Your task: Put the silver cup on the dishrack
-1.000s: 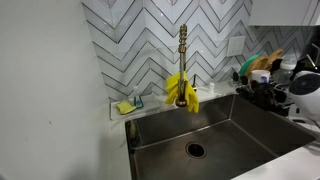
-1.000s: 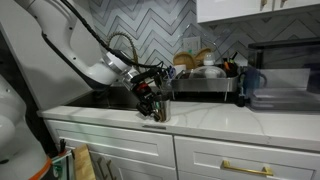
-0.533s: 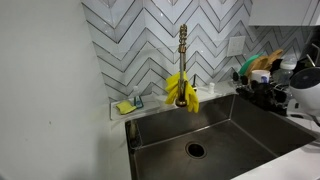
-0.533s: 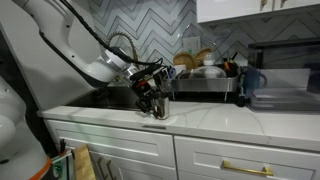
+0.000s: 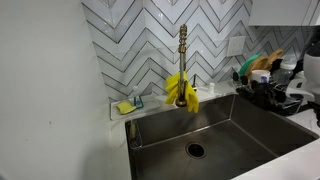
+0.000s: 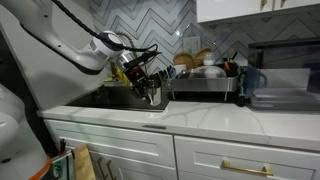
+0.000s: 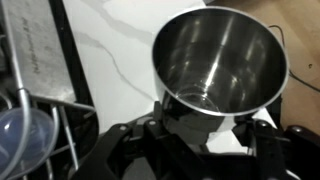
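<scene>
While the wrist view is looking down over the gripper (image 7: 205,128), its jaws are gripping the sides of the cup (image 7: 220,60). The cup's open mouth is facing the camera and its shiny inside is showing bare. White counter (image 7: 110,60) is lying beneath it. At the left edge of this view, grey wires of the rack (image 7: 50,115) are crossing over something pale blue (image 7: 18,135), and the cup is sitting well clear of those wires.

In an exterior view the arm (image 6: 70,45) is reaching in from the left, and the cup (image 6: 153,93) is hanging from the gripper near the counter's edge by the sink (image 6: 100,100). It appears to be hovering just above the surface, though contact is hard to judge. Farther right along the counter, the rack (image 6: 205,88) is standing against the wall, carrying stacked dishes (image 6: 200,62), apart from the cup.

Beyond, in an exterior view, the faucet (image 5: 183,45) is rising behind the basin with yellow gloves (image 5: 181,90) draped over it, and a sponge tray (image 5: 126,105) is sitting at the back corner.
</scene>
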